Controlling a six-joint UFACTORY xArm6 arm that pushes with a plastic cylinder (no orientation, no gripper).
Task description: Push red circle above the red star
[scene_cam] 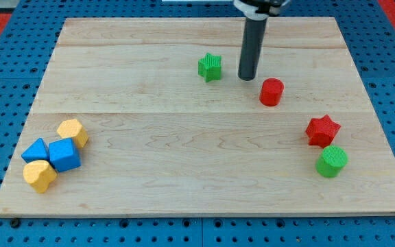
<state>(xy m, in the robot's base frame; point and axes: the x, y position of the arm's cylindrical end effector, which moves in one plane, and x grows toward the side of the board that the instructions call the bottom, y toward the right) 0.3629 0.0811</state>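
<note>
The red circle (271, 92) lies on the wooden board right of centre, in the upper half. The red star (322, 130) lies lower and to the view's right of it, near the right edge. My tip (247, 77) stands just up and to the left of the red circle, a small gap apart from it. The rod comes down from the view's top.
A green star (210, 67) lies left of my tip. A green circle (332, 161) sits just below the red star. At the lower left are a yellow hexagon (73, 132), a blue triangle (36, 150), a blue cube (65, 154) and a yellow heart (40, 175).
</note>
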